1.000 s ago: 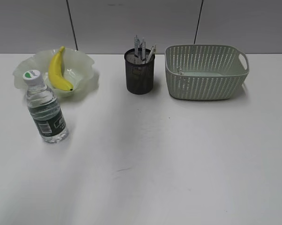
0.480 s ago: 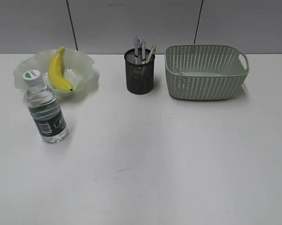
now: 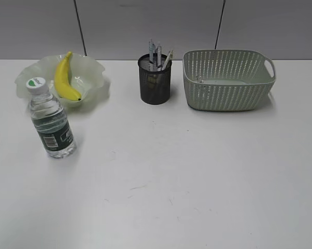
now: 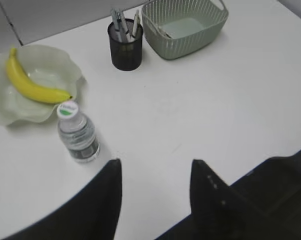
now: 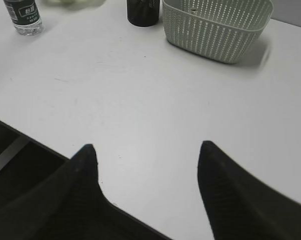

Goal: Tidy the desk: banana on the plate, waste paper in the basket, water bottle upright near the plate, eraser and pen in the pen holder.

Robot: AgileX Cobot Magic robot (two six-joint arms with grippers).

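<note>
The banana [image 3: 65,78] lies in the ruffled pale-green plate [image 3: 96,70] at the back left of the desk [image 3: 197,171]. The water bottle [image 3: 50,118] stands upright just in front of the plate. Pens [image 3: 157,54] stick out of the black mesh pen holder [image 3: 155,80]. The green basket [image 3: 228,79] stands to its right; a small scrap, perhaps the waste paper [image 4: 160,31], lies inside. The eraser is hidden. My left gripper [image 4: 156,164] is open and empty, high over the desk's front, near the bottle [image 4: 78,132]. My right gripper [image 5: 148,149] is open and empty above the front edge. Neither shows in the exterior view.
The grey wall with dark seams [image 3: 145,26] rises behind the desk. The desk's front edge and the dark space below it [image 5: 20,150] show in both wrist views.
A faint shadow over the left and middle of the desk has faded. The objects have not moved.
</note>
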